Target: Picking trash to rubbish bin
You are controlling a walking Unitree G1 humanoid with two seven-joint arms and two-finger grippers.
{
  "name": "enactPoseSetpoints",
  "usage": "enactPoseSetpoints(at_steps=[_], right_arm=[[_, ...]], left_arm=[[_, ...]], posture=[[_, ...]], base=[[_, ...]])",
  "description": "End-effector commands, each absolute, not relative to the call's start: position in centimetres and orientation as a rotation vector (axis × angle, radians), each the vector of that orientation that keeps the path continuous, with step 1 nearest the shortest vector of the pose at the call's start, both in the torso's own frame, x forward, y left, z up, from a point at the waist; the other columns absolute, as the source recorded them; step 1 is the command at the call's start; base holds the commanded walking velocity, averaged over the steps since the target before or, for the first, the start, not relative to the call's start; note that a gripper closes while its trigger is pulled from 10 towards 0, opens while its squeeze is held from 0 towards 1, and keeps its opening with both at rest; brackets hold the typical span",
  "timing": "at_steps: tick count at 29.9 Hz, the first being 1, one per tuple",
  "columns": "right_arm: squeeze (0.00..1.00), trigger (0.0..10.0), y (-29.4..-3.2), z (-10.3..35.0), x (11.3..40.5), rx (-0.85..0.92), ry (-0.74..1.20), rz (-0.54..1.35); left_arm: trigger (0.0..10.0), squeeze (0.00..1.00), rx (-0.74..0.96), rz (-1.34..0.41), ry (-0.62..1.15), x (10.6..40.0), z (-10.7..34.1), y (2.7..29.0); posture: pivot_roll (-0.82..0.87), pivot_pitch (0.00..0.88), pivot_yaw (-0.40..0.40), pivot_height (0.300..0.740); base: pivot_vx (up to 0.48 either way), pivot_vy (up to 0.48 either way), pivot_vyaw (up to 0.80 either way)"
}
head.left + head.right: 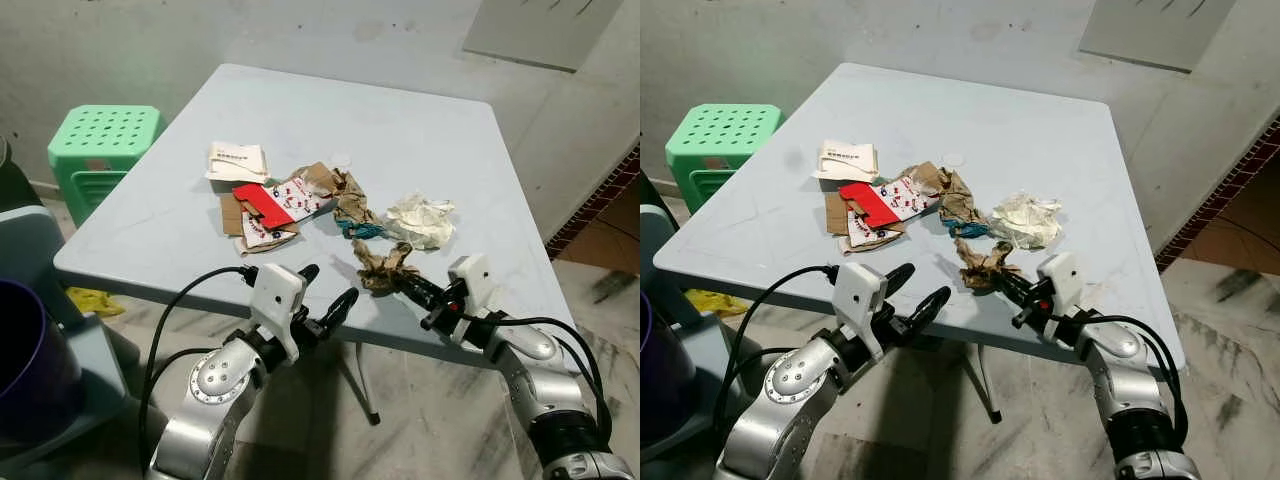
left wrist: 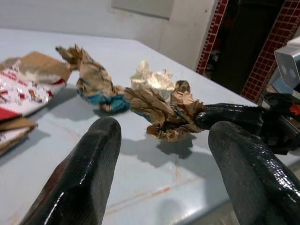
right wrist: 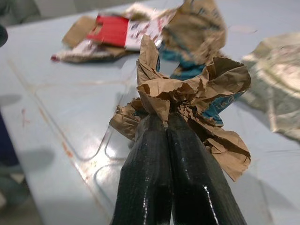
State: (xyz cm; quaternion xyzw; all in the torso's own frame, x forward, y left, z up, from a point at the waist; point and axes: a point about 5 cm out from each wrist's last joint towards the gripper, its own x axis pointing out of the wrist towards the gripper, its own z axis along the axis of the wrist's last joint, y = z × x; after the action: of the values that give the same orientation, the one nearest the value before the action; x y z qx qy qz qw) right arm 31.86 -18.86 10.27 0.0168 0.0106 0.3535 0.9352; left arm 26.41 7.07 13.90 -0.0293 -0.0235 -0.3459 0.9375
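Note:
My right gripper point(image 1: 400, 279) is shut on a crumpled brown paper wad point(image 1: 378, 264) near the front edge of the pale blue table point(image 1: 400, 140); the pinched wad point(image 3: 187, 103) sits just above the tabletop. Beyond it lie a brown and teal wrapper point(image 1: 352, 205), a crumpled cream paper point(image 1: 422, 220), a red and white torn carton point(image 1: 270, 205) and a white packet point(image 1: 237, 162). My left gripper point(image 1: 327, 292) hovers open at the front edge, left of the wad, its fingers point(image 2: 89, 173) spread with nothing between them.
A green plastic stool point(image 1: 100, 150) stands left of the table. A dark purple bin point(image 1: 30, 370) sits at my near left on a grey ledge. Something yellow point(image 1: 92, 300) lies on the floor under the table edge. A wall runs behind the table.

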Motion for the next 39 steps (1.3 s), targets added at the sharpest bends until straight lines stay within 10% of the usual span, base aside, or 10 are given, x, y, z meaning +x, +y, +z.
enactPoseSetpoints(at_steps=[1, 16, 17, 20, 21, 39], right_arm=[[0.0, 0.0, -19.6, 10.4, 31.6, 0.047, -0.005, 0.686], [0.0, 0.0, -20.9, 12.7, 30.7, 0.101, -0.114, 0.642], [0.0, 2.5, -20.7, 12.7, 30.7, 0.091, -0.109, 0.648], [0.0, 4.2, -20.5, 12.9, 30.7, 0.063, -0.097, 0.65], [0.0, 10.0, -20.3, 13.2, 30.8, 0.065, -0.103, 0.668], [0.0, 10.0, -19.4, 16.4, 30.1, -0.142, -0.063, 0.985]], left_arm=[[10.0, 0.0, -0.057, -0.703, -0.054, 26.7, 14.0, 6.9], [10.0, 0.0, -0.099, -0.605, -0.143, 29.6, 16.3, 8.7], [10.0, 0.0, -0.09, -0.604, -0.149, 29.8, 16.4, 8.8], [10.0, 0.0, -0.062, -0.614, -0.161, 29.9, 16.7, 9.0], [10.0, 0.0, -0.012, -0.632, -0.174, 30.0, 16.9, 9.1], [10.0, 0.0, 0.244, -0.932, -0.21, 29.5, 19.0, 10.8]], posture=[[0.05, 0.09, -0.104, 0.74], [0.06, 0.048, -0.116, 0.74], [0.06, 0.046, -0.115, 0.74], [0.07, 0.045, -0.116, 0.74], [0.07, 0.044, -0.118, 0.74], [0.08, 0.06, -0.117, 0.74]], base=[[0.0, 0.0, 0.0], [0.0, 0.0, 0.0], [0.0, 0.0, 0.0], [0.0, 0.0, 0.0], [0.0, 0.0, 0.0], [0.0, 0.0, 0.0]])
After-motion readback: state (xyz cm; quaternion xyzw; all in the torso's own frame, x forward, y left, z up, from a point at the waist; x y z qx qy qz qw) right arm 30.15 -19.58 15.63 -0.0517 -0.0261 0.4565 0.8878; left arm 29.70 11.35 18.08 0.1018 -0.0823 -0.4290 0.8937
